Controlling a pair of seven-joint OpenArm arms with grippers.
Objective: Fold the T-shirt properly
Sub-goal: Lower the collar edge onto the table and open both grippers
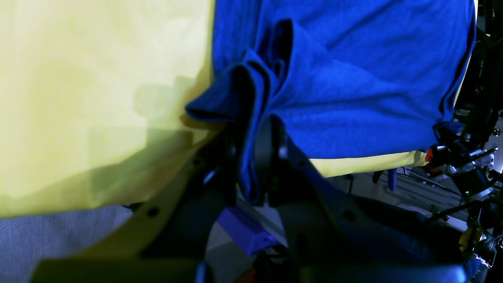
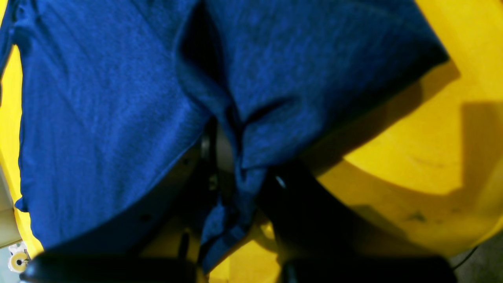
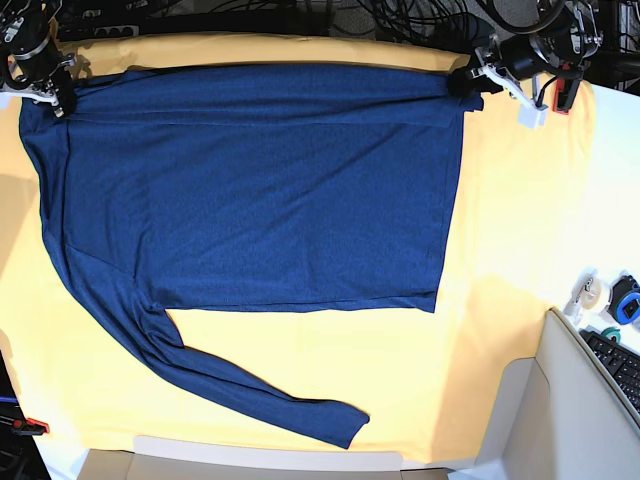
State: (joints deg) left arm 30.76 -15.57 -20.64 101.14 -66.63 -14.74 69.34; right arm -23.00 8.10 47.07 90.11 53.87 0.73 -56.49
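left jaws (image 1: 257,157): clenched on a bunched fold of the T-shirt (image 3: 260,190); cloth pinched thick between them, low centre of the left wrist view. In the base view this arm sits at upper right, at the shirt's corner.
right jaws (image 2: 235,173): clenched on another gathered pinch of the same shirt, a tail of fabric hanging below the grip; upper left of the base view.
T-shirt position: spread flat across the upper and middle frame of the base view, top edge held at both far corners, one long sleeve (image 3: 250,390) trailing toward lower centre.
risk, slip: both grips hold small bunches; an uneven pull could let one corner slide out and skew the fold, judging by how little cloth is caught.
risk, sleeve: loose sleeve may drag or tuck under if the edge is carried over it.
risk, under-cloth: yellow cloth (image 3: 520,250) lies just beneath; a low grip could snag and lift it too.
desk: covered by the yellow cloth, white edge (image 3: 610,180) showing at right.
room: cables (image 3: 400,20) along the top; keyboard (image 3: 622,365) and small round items (image 3: 610,297) at lower right.
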